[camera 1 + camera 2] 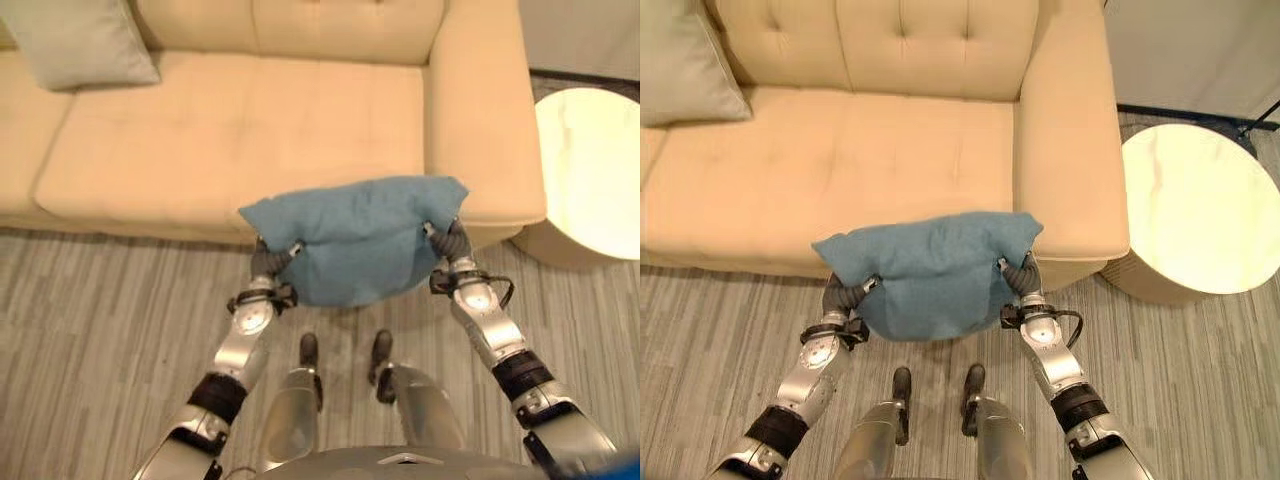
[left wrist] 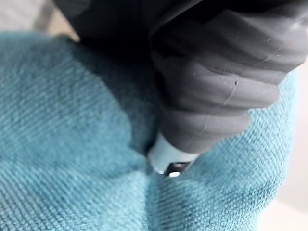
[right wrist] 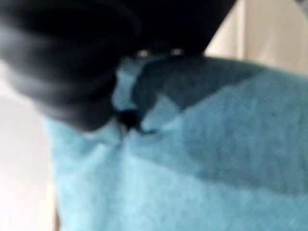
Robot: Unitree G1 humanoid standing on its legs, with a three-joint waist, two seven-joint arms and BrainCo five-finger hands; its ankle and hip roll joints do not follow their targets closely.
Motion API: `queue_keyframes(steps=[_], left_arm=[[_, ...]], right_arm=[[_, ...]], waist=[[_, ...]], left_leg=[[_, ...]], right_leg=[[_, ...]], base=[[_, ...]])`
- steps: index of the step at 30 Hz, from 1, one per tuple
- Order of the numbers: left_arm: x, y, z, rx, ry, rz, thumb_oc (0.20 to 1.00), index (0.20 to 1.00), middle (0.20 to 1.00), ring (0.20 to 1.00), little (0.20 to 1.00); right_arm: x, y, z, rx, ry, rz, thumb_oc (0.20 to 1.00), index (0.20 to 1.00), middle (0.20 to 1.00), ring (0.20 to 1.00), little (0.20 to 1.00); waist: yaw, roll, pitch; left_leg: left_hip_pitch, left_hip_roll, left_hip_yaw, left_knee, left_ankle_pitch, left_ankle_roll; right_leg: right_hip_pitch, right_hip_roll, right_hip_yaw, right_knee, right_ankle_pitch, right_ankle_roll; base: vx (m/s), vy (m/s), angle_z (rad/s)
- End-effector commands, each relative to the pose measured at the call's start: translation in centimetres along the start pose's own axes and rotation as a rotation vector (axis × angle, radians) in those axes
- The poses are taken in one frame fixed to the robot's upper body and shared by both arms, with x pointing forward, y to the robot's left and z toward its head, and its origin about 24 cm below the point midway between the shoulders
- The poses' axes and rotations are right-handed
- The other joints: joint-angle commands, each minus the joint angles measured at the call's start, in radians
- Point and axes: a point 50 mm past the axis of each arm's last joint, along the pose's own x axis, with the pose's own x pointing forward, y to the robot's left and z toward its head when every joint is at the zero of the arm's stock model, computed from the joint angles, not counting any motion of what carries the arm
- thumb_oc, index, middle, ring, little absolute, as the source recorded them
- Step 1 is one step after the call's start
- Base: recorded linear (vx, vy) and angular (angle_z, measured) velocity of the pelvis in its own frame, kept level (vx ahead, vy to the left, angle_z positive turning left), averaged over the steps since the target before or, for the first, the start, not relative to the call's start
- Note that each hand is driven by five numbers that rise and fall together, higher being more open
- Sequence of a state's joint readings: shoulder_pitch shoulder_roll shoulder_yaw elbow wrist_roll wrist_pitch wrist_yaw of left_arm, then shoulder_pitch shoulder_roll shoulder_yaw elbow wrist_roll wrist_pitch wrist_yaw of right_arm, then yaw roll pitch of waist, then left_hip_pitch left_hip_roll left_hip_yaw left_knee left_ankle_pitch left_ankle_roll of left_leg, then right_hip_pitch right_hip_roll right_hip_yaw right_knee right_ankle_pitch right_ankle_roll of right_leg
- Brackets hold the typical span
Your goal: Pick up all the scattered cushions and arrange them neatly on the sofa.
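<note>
Blue cushion: being carried between left hand and right hand at the sofa's near edge; fingers buried, grip unreadable. Grey cushion: sitting far left. Placement pending.

Both arms reach up from frame bottom to centre; left hand and right hand level, wrists bent inward, fingers hidden.

Head eyes look down (slightly offset) on sofa and floor — wrist cameras press close.
</note>
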State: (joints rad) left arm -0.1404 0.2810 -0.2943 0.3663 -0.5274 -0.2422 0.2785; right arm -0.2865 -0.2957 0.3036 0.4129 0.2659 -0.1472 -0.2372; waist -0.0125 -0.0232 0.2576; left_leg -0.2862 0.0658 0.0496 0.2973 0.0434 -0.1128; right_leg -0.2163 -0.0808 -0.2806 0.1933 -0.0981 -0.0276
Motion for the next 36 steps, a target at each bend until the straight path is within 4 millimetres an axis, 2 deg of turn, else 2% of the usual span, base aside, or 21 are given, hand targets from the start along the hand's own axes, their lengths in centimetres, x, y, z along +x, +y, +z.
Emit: queue_keyframes(steps=[1, 2, 3, 4, 5, 7, 11, 13, 15, 17, 18, 21, 22, 23, 25, 26, 28, 30, 32, 34, 36], left_arm=[[0.2, -2.5, 3.5, -0.082, -0.176, -0.138, 0.2, 0.2, 0.2, 0.2, 0.2], [0.2, -2.5, 3.5, -0.082, -0.176, -0.138, 0.2, 0.2, 0.2, 0.2, 0.2], [-0.4, -1.6, 2.5, -0.051, -0.134, -0.113, 0.2, 0.2, 0.2, 0.2, 0.2], [-0.5, -1.3, 2.4, -0.039, -0.131, -0.106, 0.2, 0.2, 0.2, 0.2, 0.2], [-0.7, -1.0, 2.3, -0.035, -0.124, -0.104, 0.2, 0.2, 0.2, 0.2, 0.2], [-0.9, -0.7, 2.1, -0.027, -0.115, -0.098, 0.2, 0.2, 0.2, 0.2, 0.2], [-1.4, 0.0, 1.8, 0.018, -0.099, -0.102, 0.2, 0.2, 0.2, 0.2, 0.2], [-1.4, -0.1, 1.9, 0.034, -0.099, -0.118, 0.2, 0.2, 0.2, 0.2, 0.2], [-1.3, 0.0, 2.1, 0.054, -0.103, -0.125, 0.2, 0.2, 0.2, 0.2, 0.2], [-1.0, 0.0, 2.6, 0.078, -0.123, -0.123, 0.2, 0.2, 0.2, 0.2, 0.2], [-1.0, 0.0, 2.6, 0.078, -0.123, -0.123, 0.2, 0.2, 0.2, 0.2, 0.2], [-0.8, -0.6, 2.8, 0.068, -0.138, -0.139, 0.2, 0.2, 0.2, 0.2, 0.2], [-0.8, -0.6, 2.8, 0.068, -0.138, -0.139, 0.2, 0.2, 0.2, 0.2, 0.2], [-0.6, -1.1, 3.1, 0.06, -0.151, -0.157, 0.2, 0.2, 0.2, 0.2, 0.2], [-0.3, -1.6, 3.3, 0.054, -0.159, -0.175, 0.2, 0.2, 0.2, 0.2, 0.2], [-0.2, -1.9, 3.3, 0.055, -0.162, -0.185, 0.2, 0.2, 0.2, 0.2, 0.2], [-0.3, -2.4, 3.0, 0.028, -0.152, -0.198, 0.2, 0.2, 0.2, 0.2, 0.2], [-0.4, -2.7, 2.8, 0.025, -0.144, -0.211, 0.2, 0.2, 0.2, 0.2, 0.2], [-0.4, -3.0, 2.5, 0.016, -0.13, -0.224, 0.2, 0.2, 0.2, 0.2, 0.2], [-0.8, -2.9, 2.0, 0.016, -0.102, -0.231, 0.2, 0.2, 0.2, 0.2, 0.2], [-0.8, -3.1, 2.0, 0.022, -0.099, -0.237, 0.2, 0.2, 0.2, 0.2, 0.2]], right_arm=[[0.2, 0.8, 3.8, 0.0, -0.207, 0.074, 0.2, 0.2, 0.2, 0.2, 0.2], [0.2, 0.8, 3.8, 0.0, -0.207, 0.074, 0.2, 0.2, 0.2, 0.2, 0.2], [-0.3, 0.0, 2.7, -0.01, -0.163, 0.045, 0.2, 0.2, 0.2, 0.2, 0.2], [-0.3, 0.0, 2.6, -0.007, -0.155, 0.042, 0.2, 0.2, 0.2, 0.2, 0.2], [-0.4, 0.1, 2.5, -0.005, -0.149, 0.043, 0.2, 0.2, 0.2, 0.2, 0.2], [-0.5, 0.4, 2.5, 0.0, -0.152, 0.052, 0.2, 0.2, 0.2, 0.2, 0.2], [-0.6, 1.4, 2.2, -0.007, -0.138, 0.089, 0.2, 0.2, 0.2, 0.2, 0.2], [-0.7, 1.7, 2.2, 0.007, -0.139, 0.096, 0.2, 0.2, 0.2, 0.2, 0.2], [-0.4, 2.2, 2.7, 0.007, -0.155, 0.11, 0.2, 0.2, 0.2, 0.2, 0.2], [0.0, 2.8, 3.5, 0.017, -0.187, 0.119, 0.2, 0.2, 0.2, 0.2, 0.2], [0.0, 2.8, 3.5, 0.017, -0.188, 0.119, 0.2, 0.2, 0.2, 0.2, 0.2], [0.2, 2.8, 4.1, -0.005, -0.208, 0.128, 0.2, 0.2, 0.2, 0.2, 0.2], [0.2, 2.8, 4.1, -0.005, -0.208, 0.128, 0.2, 0.2, 0.2, 0.2, 0.2], [0.3, 2.3, 4.5, -0.011, -0.224, 0.114, 0.2, 0.2, 0.2, 0.2, 0.2], [0.5, 1.9, 4.5, -0.009, -0.221, 0.104, 0.2, 0.2, 0.2, 0.2, 0.2], [0.6, 1.8, 4.6, -0.009, -0.229, 0.098, 0.2, 0.2, 0.2, 0.2, 0.2], [0.4, 1.0, 4.5, -0.019, -0.224, 0.079, 0.2, 0.2, 0.2, 0.2, 0.2], [0.2, 0.6, 4.3, -0.021, -0.221, 0.07, 0.2, 0.2, 0.2, 0.2, 0.2], [0.0, -0.1, 4.0, -0.019, -0.214, 0.047, 0.2, 0.2, 0.2, 0.2, 0.2], [-0.4, -0.6, 3.4, -0.017, -0.187, 0.039, 0.2, 0.2, 0.2, 0.2, 0.2], [-0.6, -0.7, 3.1, -0.01, -0.179, 0.031, 0.2, 0.2, 0.2, 0.2, 0.2]], waist=[[-0.005, -0.05, -0.099], [-0.004, -0.05, -0.098], [0.03, -0.071, -0.112], [0.043, -0.077, -0.111], [0.052, -0.074, -0.124], [0.056, -0.077, -0.135], [0.086, -0.091, -0.166], [0.095, -0.094, -0.165], [0.089, -0.088, -0.159], [0.072, -0.057, -0.14], [0.073, -0.058, -0.14], [0.054, -0.054, -0.144], [0.053, -0.053, -0.143], [0.036, -0.057, -0.142], [0.021, -0.066, -0.142], [0.018, -0.071, -0.137], [0.008, -0.08, -0.14], [-0.003, -0.081, -0.141], [-0.016, -0.086, -0.13], [-0.013, -0.088, -0.138], [-0.009, -0.096, -0.141]], left_leg=[[-0.015, 0.052, 0.088, 0.006, -0.024, -0.016], [-0.014, 0.052, 0.089, 0.005, -0.024, -0.016], [-0.039, 0.063, 0.152, -0.032, 0.002, -0.012], [-0.057, 0.072, 0.166, -0.017, 0.015, -0.016], [-0.011, 0.079, 0.187, -0.064, 0.012, -0.009], [0.024, 0.078, 0.184, -0.09, 0.013, -0.006], [0.116, 0.038, 0.159, -0.133, -0.05, 0.031], [0.137, 0.022, 0.147, -0.144, -0.076, 0.056], [0.154, 0.017, 0.134, -0.158, -0.092, 0.087], [0.165, 0.024, 0.119, -0.172, -0.101, 0.119], [0.165, 0.023, 0.12, -0.172, -0.101, 0.119], [0.198, -0.011, 0.094, -0.215, -0.102, 0.117], [0.2, -0.011, 0.093, -0.216, -0.103, 0.117], [0.216, -0.032, 0.078, -0.22, -0.118, 0.116], [0.224, -0.057, 0.059, -0.206, -0.141, 0.114], [0.217, -0.069, 0.049, -0.172, -0.162, 0.113], [0.202, -0.082, 0.044, -0.1, -0.196, 0.09], [0.18, -0.075, 0.047, -0.021, -0.21, 0.068], [0.103, -0.021, 0.085, 0.169, -0.17, 0.022], [0.066, 0.017, 0.095, 0.239, -0.169, 0.031], [0.034, 0.015, 0.072, 0.179, -0.192, 0.047]], right_leg=[[0.162, 0.008, -0.018, -0.169, 0.014, 0.107], [0.163, 0.007, -0.018, -0.169, 0.014, 0.107], [0.25, 0.016, -0.032, -0.19, 0.004, 0.116], [0.269, 0.019, -0.032, -0.192, 0.0, 0.115], [0.288, 0.031, -0.031, -0.197, -0.005, 0.118], [0.305, 0.033, -0.035, -0.199, -0.007, 0.124], [0.335, 0.008, -0.014, -0.144, -0.015, 0.155], [0.306, -0.006, -0.003, -0.036, -0.007, 0.175], [0.206, -0.024, 0.024, 0.129, 0.061, 0.214], [0.07, -0.016, 0.072, 0.307, 0.107, 0.241], [0.069, -0.017, 0.073, 0.309, 0.105, 0.241], [0.037, 0.001, 0.095, 0.17, 0.046, 0.199], [0.041, 0.001, 0.093, 0.168, 0.046, 0.199], [0.02, -0.005, 0.111, 0.017, 0.056, 0.185], [0.022, -0.008, 0.14, -0.082, 0.082, 0.188], [0.029, -0.01, 0.15, -0.09, 0.099, 0.194], [0.039, -0.01, 0.152, -0.088, 0.095, 0.175], [0.058, -0.013, 0.13, -0.104, 0.095, 0.165], [0.103, -0.015, 0.097, -0.136, 0.095, 0.141], [0.164, 0.008, 0.085, -0.184, 0.076, 0.119], [0.187, 0.011, 0.089, -0.208, 0.066, 0.124]], base=[[0.14, 0.031, 0.29], [0.21, 0.048, 0.31], [0.25, 0.057, 0.28], [0.33, 0.089, 0.19], [0.2, 0.083, 0.16], [0.18, 0.1, -0.18], [0.18, 0.171, -0.31], [0.09, 0.186, -0.06], [0.04, 0.183, 0.09], [0.02, 0.202, 0.04], [0.07, 0.168, 0.18], [0.15, 0.082, 0.21], [0.22, 0.055, 0.24], [0.24, 0.029, 0.14], [0.25, 0.012, 0.11], [0.17, -0.019, 0.3], [0.23, -0.049, 0.53], [0.15, -0.054, 0.55], [0.09, -0.093, 0.57], [0.17, -0.092, 0.43], [0.19, -0.008, -0.01]])
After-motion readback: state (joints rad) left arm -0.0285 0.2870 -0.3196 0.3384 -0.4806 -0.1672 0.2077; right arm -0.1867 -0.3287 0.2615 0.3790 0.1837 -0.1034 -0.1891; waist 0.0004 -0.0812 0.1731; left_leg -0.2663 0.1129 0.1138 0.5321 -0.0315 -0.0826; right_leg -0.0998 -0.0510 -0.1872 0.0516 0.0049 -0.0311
